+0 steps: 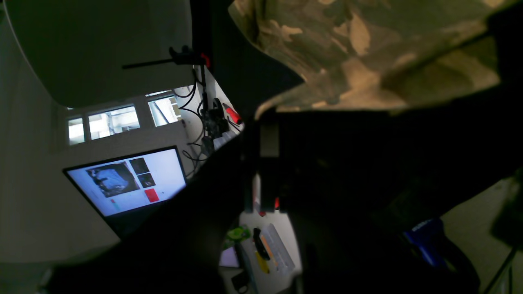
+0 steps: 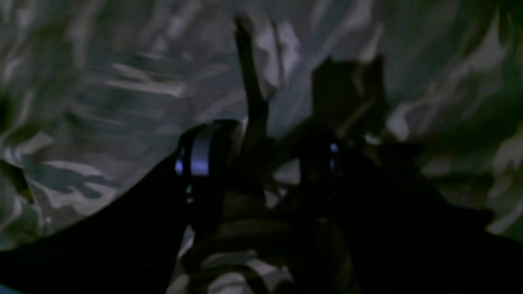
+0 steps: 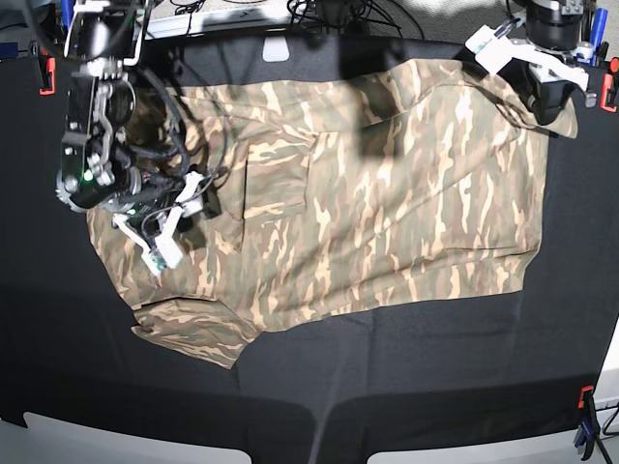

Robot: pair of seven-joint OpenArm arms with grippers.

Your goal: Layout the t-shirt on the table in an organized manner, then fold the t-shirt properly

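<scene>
scene: soft camouflage-print fabric t-shirt (image 3: 368,203) lies spread on black cloth surface (image 3: 406,377) | left gripper (image 3: 542,82): fingers clamped on the shirt's far corner, apparently to pull it flat | right gripper (image 3: 169,227): fingers apart over a sleeve, likely to take hold

The t-shirt (image 3: 387,203) is tan, beige and olive-brown camouflage; the table (image 3: 406,387) is matte black.
</scene>
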